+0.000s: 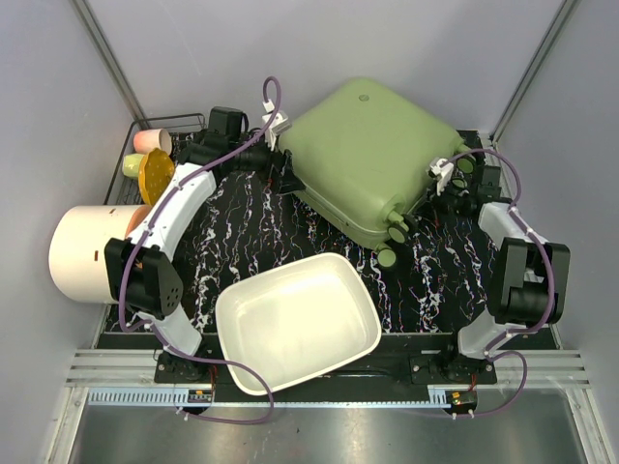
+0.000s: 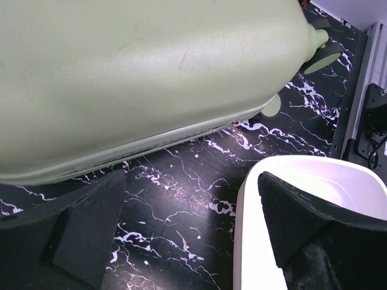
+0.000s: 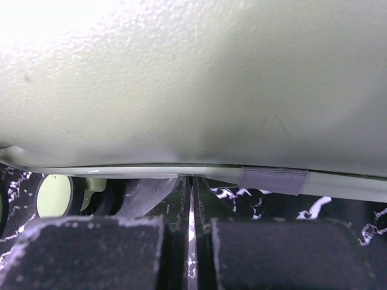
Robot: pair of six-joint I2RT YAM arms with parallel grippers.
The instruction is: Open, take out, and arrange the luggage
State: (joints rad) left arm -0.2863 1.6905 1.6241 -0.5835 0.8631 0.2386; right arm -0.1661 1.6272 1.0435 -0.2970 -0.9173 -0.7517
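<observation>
The luggage (image 1: 372, 155) is laid flat and closed at the far middle of the table, behind the white bin (image 1: 300, 319). The left gripper (image 2: 190, 199) is spread wide beside its left edge. The right gripper (image 3: 190, 226) is pressed shut under the right seam; whether a zipper pull is pinched cannot be told. The seam is best followed steadily, the shell braced. One suitcase, one bin and several wheels (image 1: 398, 232) are counted.

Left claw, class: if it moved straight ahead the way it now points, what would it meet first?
Most likely the green side of the luggage, low down, just beyond the open left claw. Only bare table lies between, though depth is hard to judge.
</observation>
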